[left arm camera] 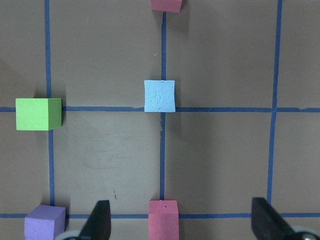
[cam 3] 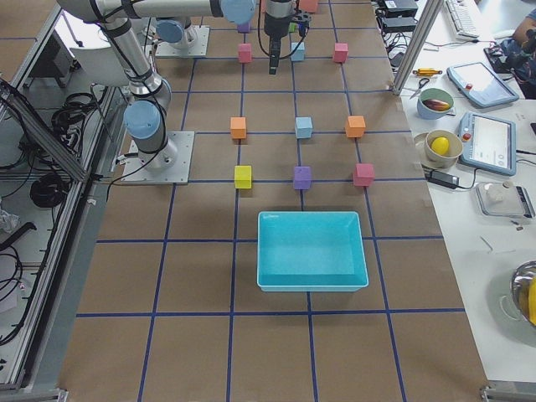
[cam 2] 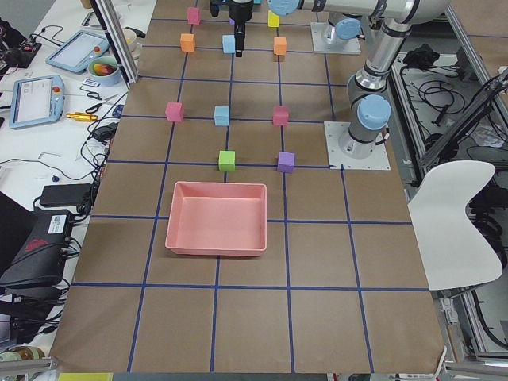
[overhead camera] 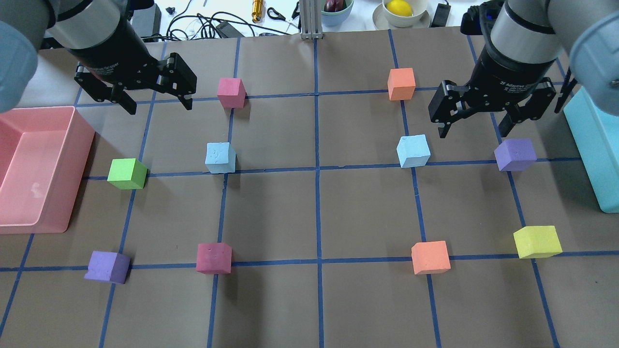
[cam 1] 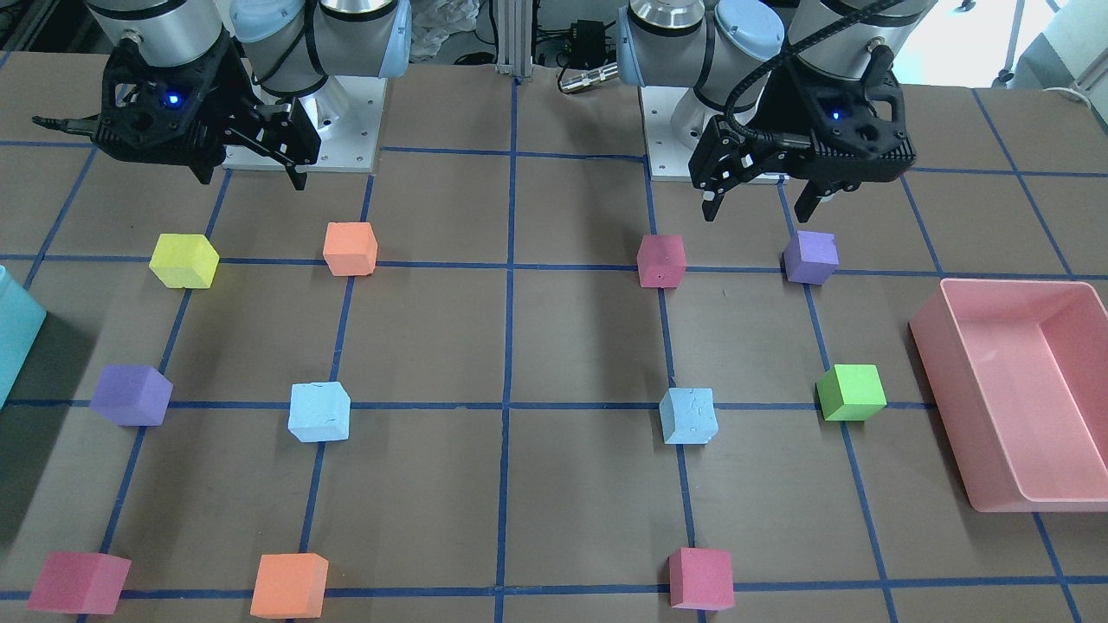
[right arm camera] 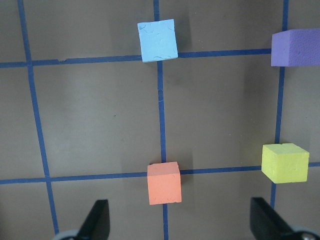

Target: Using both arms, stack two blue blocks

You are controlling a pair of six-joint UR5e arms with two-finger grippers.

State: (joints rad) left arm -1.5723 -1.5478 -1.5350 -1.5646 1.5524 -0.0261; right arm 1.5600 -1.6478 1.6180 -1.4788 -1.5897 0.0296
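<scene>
Two pale blue blocks sit apart on the brown table, one on my left side [overhead camera: 221,157] [cam 1: 689,415] and one on my right side [overhead camera: 413,151] [cam 1: 319,412]. My left gripper [overhead camera: 157,104] [cam 1: 757,212] hangs open and empty above the table, nearer to me than the left blue block, which lies centred ahead in the left wrist view [left arm camera: 159,95]. My right gripper [overhead camera: 474,131] [cam 1: 251,179] is open and empty, to the right of the right blue block, which shows at the top of the right wrist view [right arm camera: 158,40].
A pink bin [overhead camera: 82,145] stands at the left edge, a teal bin [overhead camera: 592,150] at the right edge. A green cube [overhead camera: 127,173], purple cubes [overhead camera: 515,154] [overhead camera: 107,267], pink cubes [overhead camera: 231,93] [overhead camera: 213,257], orange cubes [overhead camera: 401,83] [overhead camera: 430,257] and a yellow cube [overhead camera: 537,241] sit on grid crossings.
</scene>
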